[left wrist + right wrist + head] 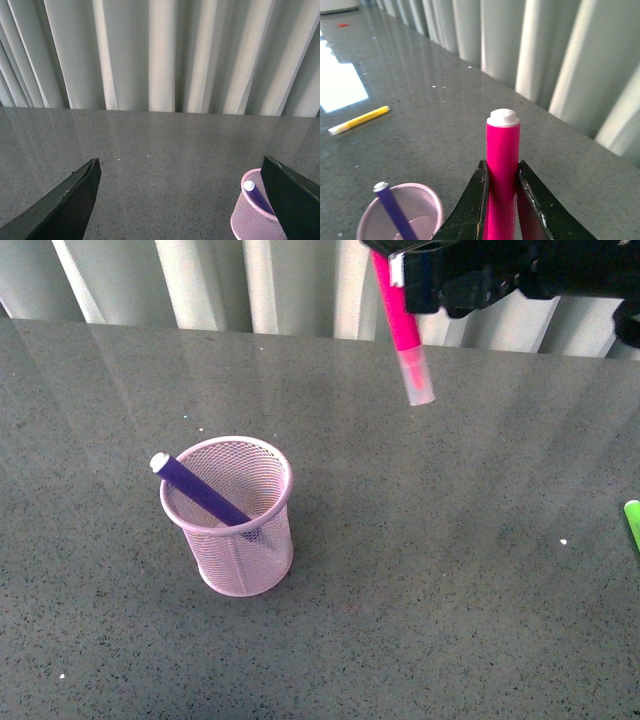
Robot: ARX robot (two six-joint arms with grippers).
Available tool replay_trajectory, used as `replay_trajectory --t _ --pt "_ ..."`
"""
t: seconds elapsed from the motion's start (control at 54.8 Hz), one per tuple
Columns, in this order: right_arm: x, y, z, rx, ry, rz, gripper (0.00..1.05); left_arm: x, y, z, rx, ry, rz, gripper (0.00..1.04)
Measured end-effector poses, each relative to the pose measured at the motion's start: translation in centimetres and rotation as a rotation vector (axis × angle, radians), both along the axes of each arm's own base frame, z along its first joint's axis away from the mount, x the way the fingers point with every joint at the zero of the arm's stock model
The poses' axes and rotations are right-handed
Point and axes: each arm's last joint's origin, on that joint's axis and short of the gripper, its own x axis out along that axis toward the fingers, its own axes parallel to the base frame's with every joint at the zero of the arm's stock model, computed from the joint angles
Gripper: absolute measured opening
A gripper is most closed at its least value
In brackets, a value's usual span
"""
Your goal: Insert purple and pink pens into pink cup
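The right gripper (502,170) is clamped tight on the pink pen (401,330), which hangs cap-down in the air, to the right of and beyond the pink cup (250,560). The purple pen (205,493) leans inside the cup (white end poking over its left rim). The left gripper (180,162) is spread wide, holding nothing. A green marker (632,522) lies far right.

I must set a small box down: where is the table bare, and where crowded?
Bare: the table between the pink cup and the green pen at the right edge, and the strip nearer than the cup. Crowded: the cup, with the purple pen leaning out, and the air where the right end effector holds the pink pen.
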Motion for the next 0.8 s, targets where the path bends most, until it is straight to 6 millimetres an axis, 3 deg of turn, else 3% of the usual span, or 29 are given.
replay_trajectory --t 0.365,0.804 --pt "-0.2 3.2 -0.5 0.046 0.042 0.165 0.11 0.0 0.0 0.0 0.000 0.000 0.000 0.98" --pt "1.3 5.8 -1.2 0.059 0.049 0.244 0.11 0.0 0.0 0.0 0.000 0.000 0.000 0.98"
